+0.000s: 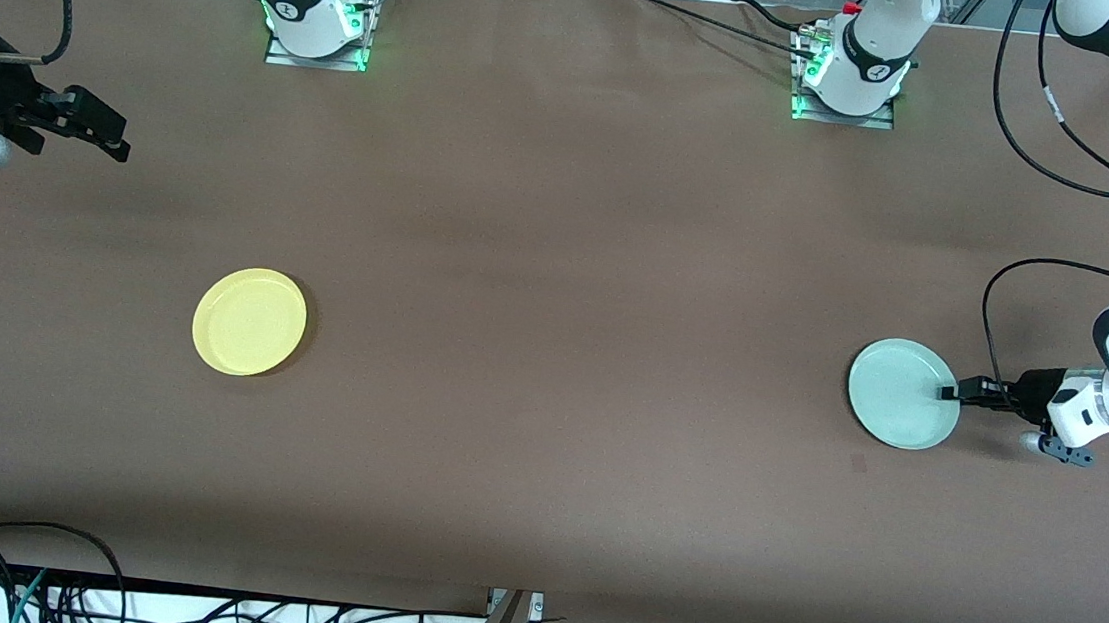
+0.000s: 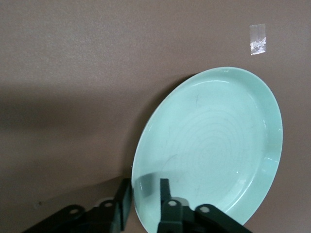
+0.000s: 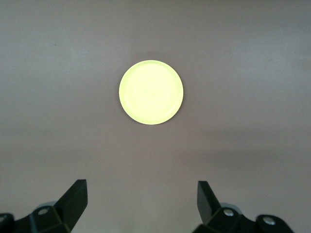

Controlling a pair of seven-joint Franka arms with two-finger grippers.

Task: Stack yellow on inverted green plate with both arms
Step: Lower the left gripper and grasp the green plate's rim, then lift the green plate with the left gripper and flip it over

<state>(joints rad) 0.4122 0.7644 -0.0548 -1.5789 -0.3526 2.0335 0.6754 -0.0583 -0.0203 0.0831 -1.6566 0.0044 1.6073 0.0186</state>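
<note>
The yellow plate [image 1: 249, 322] lies flat on the brown table toward the right arm's end; it also shows in the right wrist view [image 3: 151, 91]. The pale green plate [image 1: 901, 393] lies toward the left arm's end, with faint concentric rings on the face I see in the left wrist view [image 2: 214, 145]. My left gripper [image 1: 949, 392] reaches in low from the side. It is closing on the plate's rim [image 2: 145, 187], one finger on the plate's face and one outside the rim. My right gripper [image 1: 113, 134] is open and empty, high over the table's edge [image 3: 142, 187].
The table [image 1: 560, 252] is one wide brown surface. A small piece of clear tape [image 2: 257, 39] is stuck to it near the green plate. Both arm bases [image 1: 319, 20] stand along the table's back edge. Cables hang below the front edge [image 1: 187, 611].
</note>
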